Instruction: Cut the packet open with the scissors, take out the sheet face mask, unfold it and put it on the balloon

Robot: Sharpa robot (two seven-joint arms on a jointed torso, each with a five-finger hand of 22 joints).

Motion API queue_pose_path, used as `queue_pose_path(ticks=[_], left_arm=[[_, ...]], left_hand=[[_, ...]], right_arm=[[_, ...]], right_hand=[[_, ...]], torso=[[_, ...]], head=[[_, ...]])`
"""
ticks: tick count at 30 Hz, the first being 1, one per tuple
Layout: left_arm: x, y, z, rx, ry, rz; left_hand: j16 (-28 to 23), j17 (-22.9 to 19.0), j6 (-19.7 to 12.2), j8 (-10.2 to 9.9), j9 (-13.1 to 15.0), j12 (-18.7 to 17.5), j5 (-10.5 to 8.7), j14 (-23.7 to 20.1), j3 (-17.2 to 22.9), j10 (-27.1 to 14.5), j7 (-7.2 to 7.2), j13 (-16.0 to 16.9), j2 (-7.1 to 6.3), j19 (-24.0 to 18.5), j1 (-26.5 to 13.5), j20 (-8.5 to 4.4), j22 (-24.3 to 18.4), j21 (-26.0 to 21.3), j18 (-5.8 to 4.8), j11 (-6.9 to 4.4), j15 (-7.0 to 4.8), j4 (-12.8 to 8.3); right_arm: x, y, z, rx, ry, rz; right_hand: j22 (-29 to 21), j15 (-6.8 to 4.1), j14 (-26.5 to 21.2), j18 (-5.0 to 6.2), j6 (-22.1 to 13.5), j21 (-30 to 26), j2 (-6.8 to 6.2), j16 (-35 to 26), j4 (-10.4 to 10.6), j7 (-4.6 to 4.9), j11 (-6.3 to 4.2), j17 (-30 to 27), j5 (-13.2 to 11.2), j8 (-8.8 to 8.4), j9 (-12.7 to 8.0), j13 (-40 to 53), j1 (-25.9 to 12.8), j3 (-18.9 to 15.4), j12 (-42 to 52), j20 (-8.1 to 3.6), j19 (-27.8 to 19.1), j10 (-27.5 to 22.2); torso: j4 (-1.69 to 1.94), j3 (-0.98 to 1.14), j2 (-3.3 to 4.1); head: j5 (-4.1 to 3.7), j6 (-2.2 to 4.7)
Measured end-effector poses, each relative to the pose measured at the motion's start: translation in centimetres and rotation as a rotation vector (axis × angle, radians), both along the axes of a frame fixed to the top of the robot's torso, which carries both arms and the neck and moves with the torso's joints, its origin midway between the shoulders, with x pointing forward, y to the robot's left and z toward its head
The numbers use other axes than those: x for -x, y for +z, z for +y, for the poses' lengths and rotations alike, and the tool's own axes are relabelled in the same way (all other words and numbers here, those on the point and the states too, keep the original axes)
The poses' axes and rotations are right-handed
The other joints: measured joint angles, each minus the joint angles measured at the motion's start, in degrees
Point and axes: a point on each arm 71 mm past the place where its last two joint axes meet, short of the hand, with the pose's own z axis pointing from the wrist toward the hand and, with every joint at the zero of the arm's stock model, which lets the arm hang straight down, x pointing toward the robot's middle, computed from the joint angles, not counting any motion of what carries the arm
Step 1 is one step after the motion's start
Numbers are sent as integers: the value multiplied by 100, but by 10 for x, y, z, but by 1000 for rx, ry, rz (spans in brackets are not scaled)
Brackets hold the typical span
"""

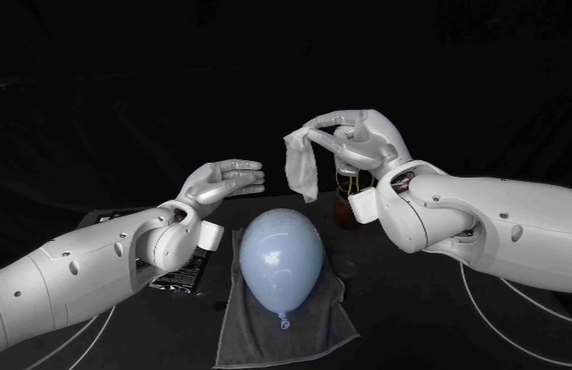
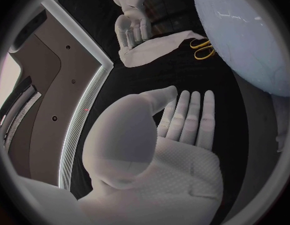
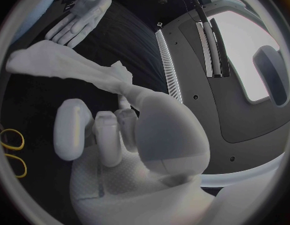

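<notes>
A pale blue balloon (image 1: 281, 258) lies on a grey towel (image 1: 250, 337) at the table's front middle. Above and behind it my right hand (image 1: 358, 143) holds the folded white sheet mask (image 1: 302, 165), which hangs down from its fingers. In the right wrist view the mask (image 3: 64, 65) stretches away from that hand (image 3: 114, 135). My left hand (image 1: 224, 180) hovers left of the mask, fingers straight and together, holding nothing; the left wrist view shows its bare palm (image 2: 176, 135) facing the mask (image 2: 160, 47). Yellow-handled scissors (image 2: 202, 48) stand in a brownish container beyond the balloon (image 2: 244, 30).
The dark cut packet (image 1: 191, 267) lies on the table under my left forearm, left of the towel. A brownish object (image 1: 348, 201) sits behind the balloon under my right wrist.
</notes>
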Motion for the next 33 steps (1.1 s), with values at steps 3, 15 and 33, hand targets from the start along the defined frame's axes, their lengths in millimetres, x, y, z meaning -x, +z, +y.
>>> queue_pose_path(ticks=[3,15,33], left_arm=[[-2,0,-2,-21,-11,-18],[9,-11,-37,-128,-230,-74],[26,-28,-59,-221,-413,-84]], left_hand=[[-127,-315,-229,-94,-37,-38,0,-882,-209,-338,-32,0,-204,-685,-204,9,-86,-170,-165,17,86,-8],[-175,-807,-890,-336,-105,-11,0,-2028,-1108,-960,-123,10,-343,-1868,-343,-5,-146,-248,-295,-38,241,36],[-26,-677,-297,55,52,272,0,-1302,-1355,-388,-66,32,2,-1981,2,6,-145,-248,-23,-44,108,-110]], right_arm=[[0,2,3,-5,6,-1],[1,5,14,-26,29,4],[-5,10,29,-42,47,-7]], right_hand=[[0,0,0,0,-3,0,-7,-1,0,-4,0,0,1,0,1,0,-7,0,0,0,0,0],[-4,1,0,-1,14,0,-7,-16,0,15,0,-1,1,-11,4,-4,-6,0,-1,1,-1,0],[-1,8,-8,-1,4,0,-7,0,19,23,0,-4,-3,5,6,0,-7,18,-22,-7,7,0]], torso=[[1,3,-13],[-3,-7,-115],[1,-49,-266]], head=[[5,24],[26,95],[63,119]])
